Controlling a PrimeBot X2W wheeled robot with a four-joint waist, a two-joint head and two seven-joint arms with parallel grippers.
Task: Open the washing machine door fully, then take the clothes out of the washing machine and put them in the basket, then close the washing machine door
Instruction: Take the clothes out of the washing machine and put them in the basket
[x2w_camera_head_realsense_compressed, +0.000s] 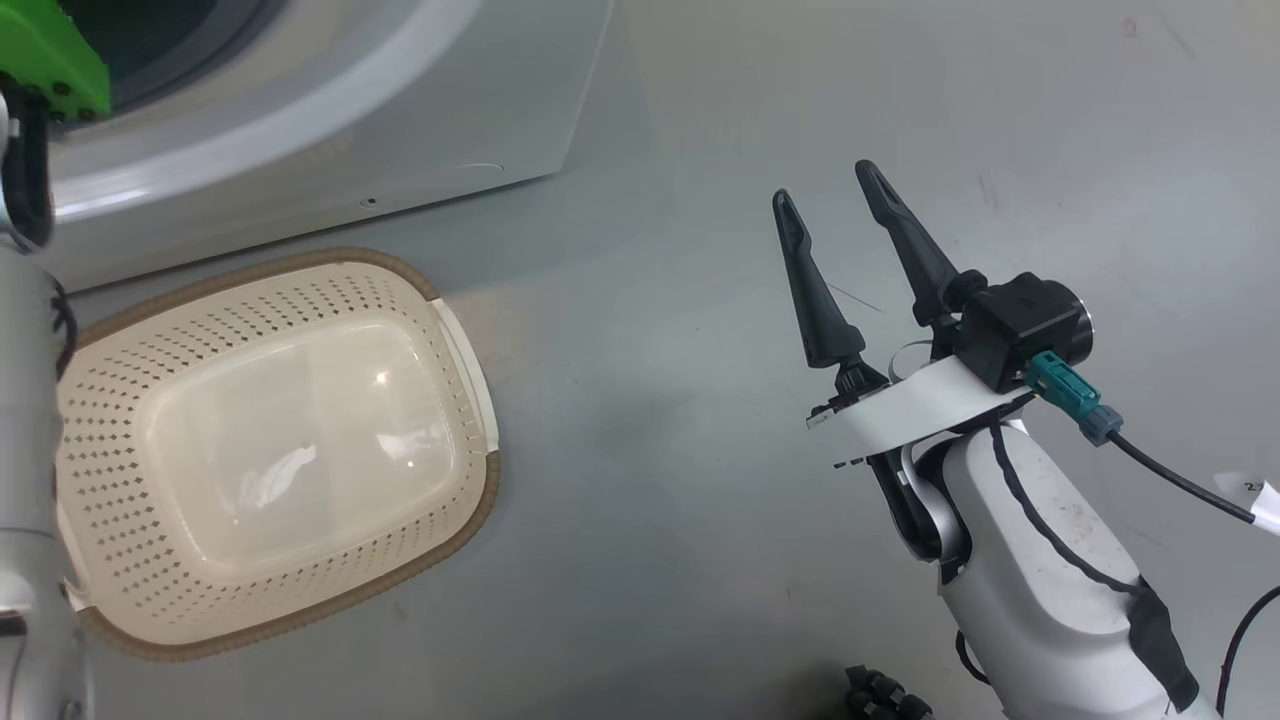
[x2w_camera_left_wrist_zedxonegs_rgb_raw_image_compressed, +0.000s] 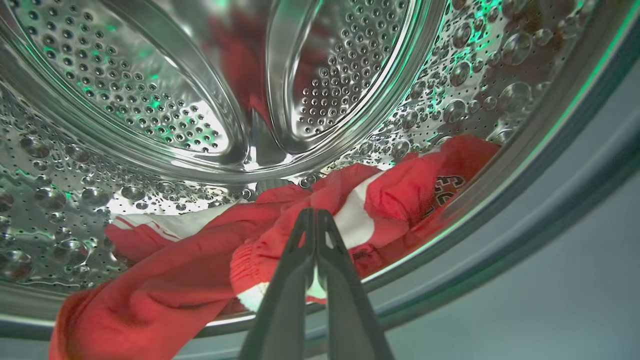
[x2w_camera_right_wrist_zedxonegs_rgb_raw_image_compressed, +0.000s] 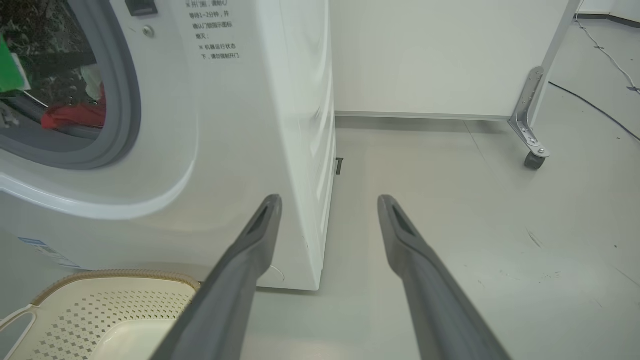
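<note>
Inside the drum (x2w_camera_left_wrist_zedxonegs_rgb_raw_image_compressed: 150, 100), left fingers (x2w_camera_left_wrist_zedxonegs_rgb_raw_image_compressed: 290, 280) pinch the clothes (x2w_camera_left_wrist_zedxonegs_rgb_raw_image_compressed: 165, 280).

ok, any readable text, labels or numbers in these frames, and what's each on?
"等待1~2分钟" and "机器运行状态下,请勿强制开门": printed notice on the washing machine front; its other lines are blurred.
Dark number print on the clothes: creased, unreadable.
Blue label low on the machine front: too small to read.
White cable tag: starts "2", rest cut off.

The grey floor (x2w_camera_head_realsense_compressed: 700, 500) carries the washer (x2w_camera_head_realsense_compressed: 420, 120), the basket (x2w_camera_head_realsense_compressed: 120, 480) just in front of it, a caster (x2w_camera_right_wrist_zedxonegs_rgb_raw_image_compressed: 534, 160) and a cable (x2w_camera_right_wrist_zedxonegs_rgb_raw_image_compressed: 595, 107).
</note>
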